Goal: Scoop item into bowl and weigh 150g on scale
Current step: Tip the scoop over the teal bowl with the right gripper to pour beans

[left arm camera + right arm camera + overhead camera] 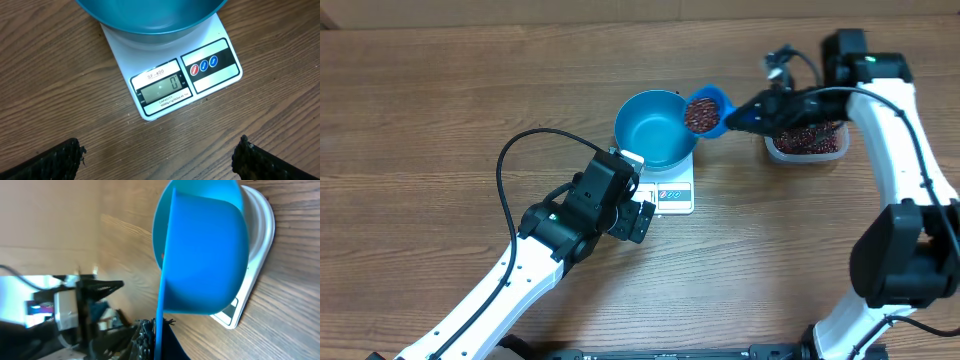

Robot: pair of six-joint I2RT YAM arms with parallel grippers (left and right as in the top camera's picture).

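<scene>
Overhead view: the blue bowl stands on the white scale at mid-bench, the right fingers are clenched on the handle of a blue scoop loaded with beans at the bowl's right rim, and a clear tub of beans sits just beyond. Left wrist view: the left fingers stand released and wide apart, clear of the scale, whose display reads 0 below the bowl. Right wrist view: the scoop's blue outer wall fills the middle of the frame, with the scale's white edge behind it.
</scene>
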